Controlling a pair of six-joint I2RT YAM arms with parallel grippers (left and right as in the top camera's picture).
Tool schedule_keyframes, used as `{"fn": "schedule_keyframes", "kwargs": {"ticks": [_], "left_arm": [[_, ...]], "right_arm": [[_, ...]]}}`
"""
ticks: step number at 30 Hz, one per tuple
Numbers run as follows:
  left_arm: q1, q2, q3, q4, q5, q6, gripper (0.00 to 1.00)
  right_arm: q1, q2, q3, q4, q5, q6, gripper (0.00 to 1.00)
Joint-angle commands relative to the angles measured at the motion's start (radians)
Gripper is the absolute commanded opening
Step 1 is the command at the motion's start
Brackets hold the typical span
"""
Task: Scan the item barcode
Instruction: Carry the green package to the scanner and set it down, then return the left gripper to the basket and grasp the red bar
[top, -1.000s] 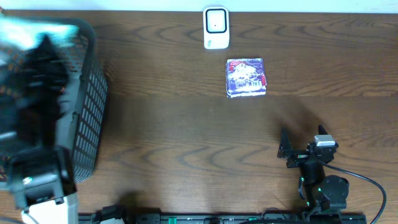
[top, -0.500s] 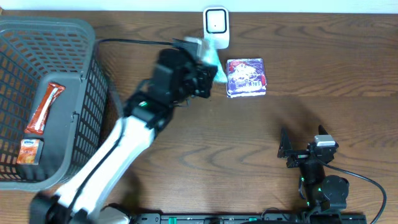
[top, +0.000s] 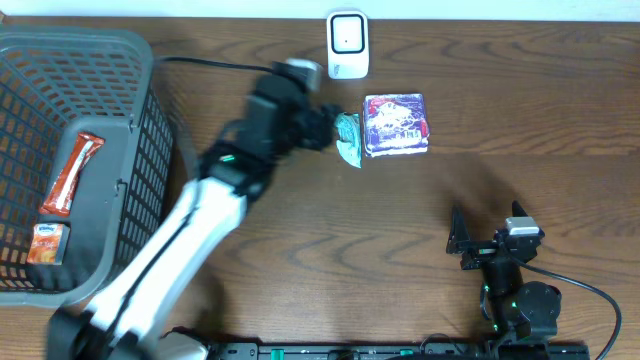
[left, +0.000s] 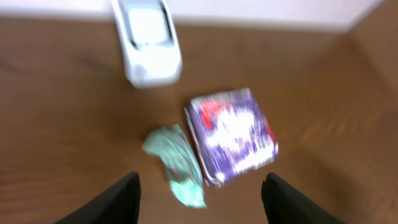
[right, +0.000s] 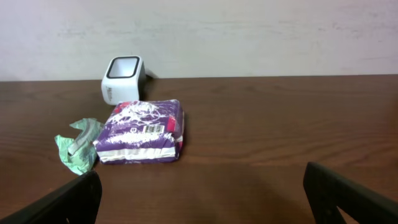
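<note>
Surface: dark wood, goods gathered at the far middle.
Wire basket: far left, an orange wrapper still inside.
Left arm: stretched to the far middle.
Purple pack: flat, near side of the barcode scanner.
Green packet: moments ago held up by the scanner, now lying just left of the purple pack.
Left fingers: spread, just let go; that scan looks finished.
Right fingers: spread wide, idle, near right.
</note>
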Motion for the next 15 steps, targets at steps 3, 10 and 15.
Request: {"fn": "schedule_keyframes", "kwargs": {"ticks": [3,10,15], "left_arm": [[0.275,-0.276,0.03,-0.064,-0.126,0.015,0.77],[0.729,-0.369,0.028,-0.217,-0.262,0.043,0.82],[0.857,-0.246,0.025,-0.224,-0.263,0.439,0.83]], "right_arm": [[-0.008,-0.005,-0.005,0.002,0.004,0.003,0.99],[-0.008,-0.005,-0.005,0.002,0.004,0.003,0.99],[-0.008,-0.005,-0.005,0.002,0.004,0.003,0.99]]}}
